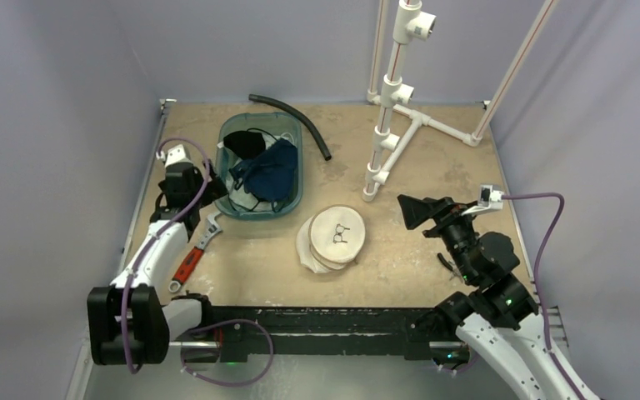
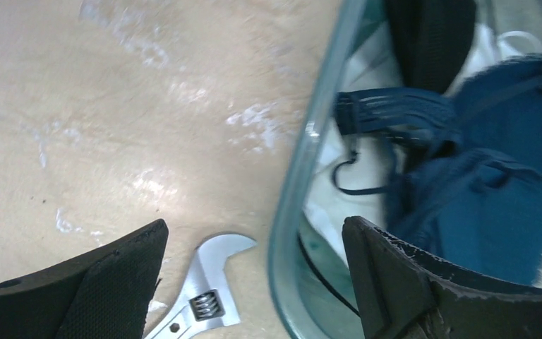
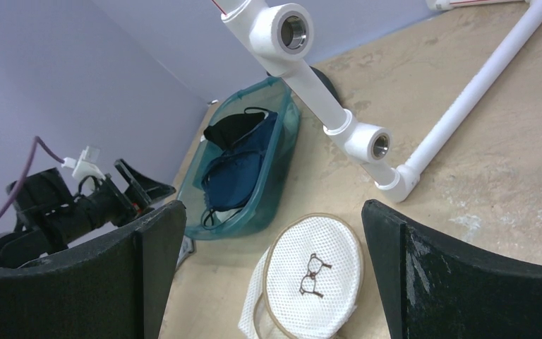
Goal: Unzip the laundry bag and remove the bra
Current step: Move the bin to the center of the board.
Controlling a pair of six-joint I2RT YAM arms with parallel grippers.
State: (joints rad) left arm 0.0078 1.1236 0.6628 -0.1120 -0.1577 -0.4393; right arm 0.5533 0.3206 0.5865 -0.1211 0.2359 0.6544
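The laundry bag (image 1: 333,237), a white mesh drum with a tan-trimmed round top and a small bra outline, lies at mid table. Its top (image 3: 312,277) sits askew, and the rim gapes on one side. A dark blue bra (image 2: 494,198) with straps lies in the teal tub (image 1: 293,204) beside a black garment (image 1: 244,142). My left gripper (image 2: 254,224) is open, straddling the tub's left rim (image 2: 303,162), with nothing between its fingers. My right gripper (image 3: 274,205) is open and raised to the right of the bag, pointing toward it, holding nothing.
An adjustable wrench (image 1: 196,250) with a red handle lies left of the tub, its head (image 2: 197,296) below my left gripper. A white PVC pipe frame (image 1: 387,142) stands at the back right. A black hose (image 1: 296,121) curves behind the tub.
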